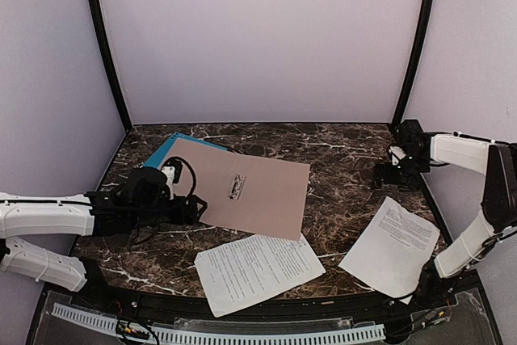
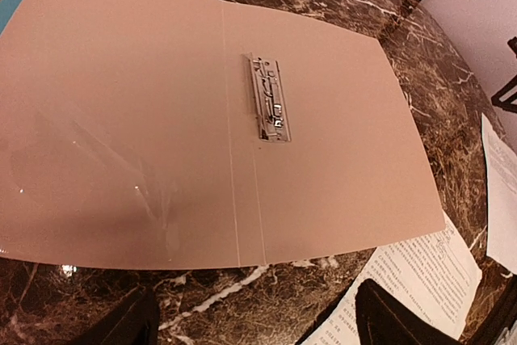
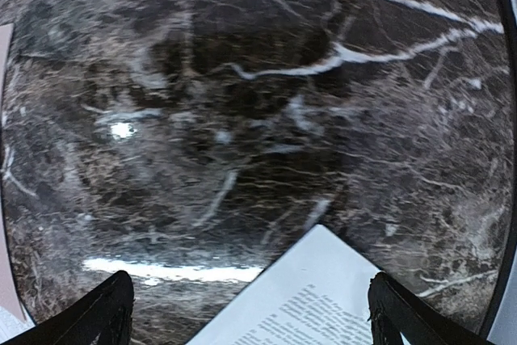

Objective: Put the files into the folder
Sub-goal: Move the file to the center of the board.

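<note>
The folder (image 1: 242, 191) lies open flat on the tabletop (image 1: 347, 151); left jaws and right jaws both gape wide, empty. Next, I reckon: pinch up one of the files (image 1: 257, 271).

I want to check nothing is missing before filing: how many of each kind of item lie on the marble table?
Tan folder: 1
Teal folder: 1
Printed sheets: 2 clearly seen; whether the near one covers another cannot be told
Total: 4 seen
</note>
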`<state>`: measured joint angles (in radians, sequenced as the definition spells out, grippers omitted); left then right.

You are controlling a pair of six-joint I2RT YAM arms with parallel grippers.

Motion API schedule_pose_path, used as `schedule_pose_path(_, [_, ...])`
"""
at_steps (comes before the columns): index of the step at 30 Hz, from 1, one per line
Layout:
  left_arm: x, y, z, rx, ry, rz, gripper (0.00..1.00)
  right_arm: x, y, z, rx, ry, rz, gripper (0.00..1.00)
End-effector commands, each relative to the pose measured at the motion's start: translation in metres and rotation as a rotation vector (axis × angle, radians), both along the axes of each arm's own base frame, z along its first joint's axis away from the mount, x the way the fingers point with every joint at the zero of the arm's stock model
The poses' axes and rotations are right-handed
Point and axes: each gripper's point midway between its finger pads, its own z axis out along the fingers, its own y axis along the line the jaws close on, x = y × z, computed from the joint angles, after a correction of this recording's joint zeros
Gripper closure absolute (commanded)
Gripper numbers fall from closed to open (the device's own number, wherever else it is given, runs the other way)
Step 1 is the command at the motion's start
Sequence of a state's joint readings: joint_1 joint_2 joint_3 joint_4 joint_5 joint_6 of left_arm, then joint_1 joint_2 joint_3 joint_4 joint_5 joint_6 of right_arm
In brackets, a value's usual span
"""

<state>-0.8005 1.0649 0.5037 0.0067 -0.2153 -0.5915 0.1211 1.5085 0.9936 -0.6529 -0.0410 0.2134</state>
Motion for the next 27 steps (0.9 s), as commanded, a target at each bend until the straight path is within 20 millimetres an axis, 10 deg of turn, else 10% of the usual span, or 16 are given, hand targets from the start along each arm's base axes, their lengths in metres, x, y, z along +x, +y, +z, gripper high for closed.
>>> schedule_pose_path(1, [0.004, -0.02, -0.003, 0.126, -0.026, -0.118, 0.16, -0.013, -0.026, -0.015, -0.045, 0.062, -0.054, 0.01])
schedule_pose_path(9, [0.013, -0.049, 0.004, 0.091, -0.058, -0.194, 0.18, -0.02, -0.045, -0.035, -0.074, 0.146, -0.096, 0.1])
schedule_pose_path(27, [0.017, -0.045, 0.011, 0.11, -0.11, -0.187, 0.18, -0.028, -0.037, -0.068, 0.04, 0.26, -0.082, 0.42])
